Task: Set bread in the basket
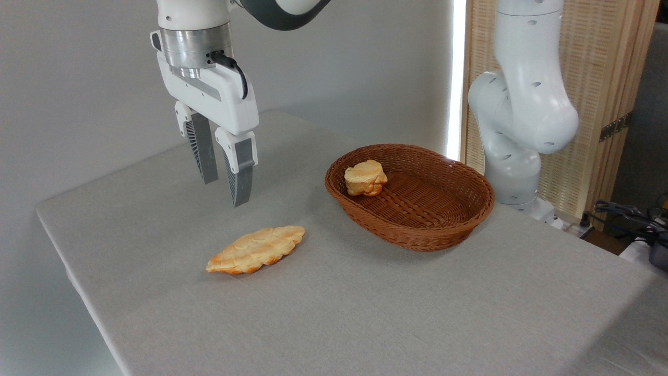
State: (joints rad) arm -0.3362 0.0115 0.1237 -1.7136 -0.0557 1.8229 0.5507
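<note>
The hand (225, 193) is held in the air above the surface (365, 303), pointing straight down from a white and metal wrist at the upper left. Its two grey ribbed fingers (240, 177) are spread wide apart, and nothing is gripped between them. A black cable is seen curling off the side of the wrist.

The bread (255, 249), a long, flat, golden-orange pastry with scalloped edges and a ridged top, is laid flat on the surface, below the fingertips and slightly to their right. It is not touched by the hand; a clear gap of air is left between them. Its long axis is slanted, with the nearer end to the left and the farther end to the right.

The basket (459, 222), oval, shallow and woven in reddish-brown wicker, is placed to the right of the bread and apart from it. A small, pale, chunky roll (365, 177) is seen inside it, resting against the left inner wall.

The surface is covered by a light grey cloth. The white base of the arm (522, 109) is stood behind the basket at the right, in front of a pale slatted screen (605, 78). A few dark cables (626, 214) are gathered at the far right edge.
</note>
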